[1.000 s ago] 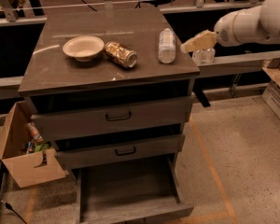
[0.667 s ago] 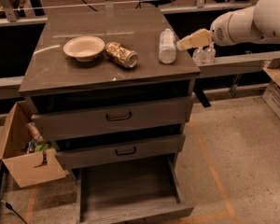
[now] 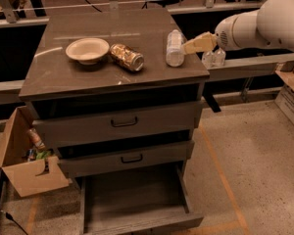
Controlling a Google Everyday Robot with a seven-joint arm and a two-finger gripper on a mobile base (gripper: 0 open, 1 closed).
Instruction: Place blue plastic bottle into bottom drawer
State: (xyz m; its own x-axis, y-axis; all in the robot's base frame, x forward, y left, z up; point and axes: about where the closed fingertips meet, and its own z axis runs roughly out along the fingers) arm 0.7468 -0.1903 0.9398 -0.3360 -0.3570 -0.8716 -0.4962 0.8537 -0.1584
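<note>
Broadly, one cabinet (image 3: 112, 77) held three drawers, the bottom drawer (image 3: 132, 199) pulled out. One cardboard box (image 3: 19, 168) sat left of it. On top sat one bowl (image 3: 87, 49), one gold can (image 3: 127, 57) and one blue plastic bottle (image 3: 175, 48) by the right edge. The gripper (image 3: 188, 46) was just beside the bottle on its right, and I could not tell whether it was released or clenched. Two pump bottles (image 3: 213, 58) stood nearby.

Dim, warm light from above; a pale sheen streaks the tabletop (image 3: 137, 28) behind the bowl (image 3: 87, 49); deep shadow lies under its overhang. The tool (image 3: 188, 46), brightly lit, hovers at the tabletop's right edge.
</note>
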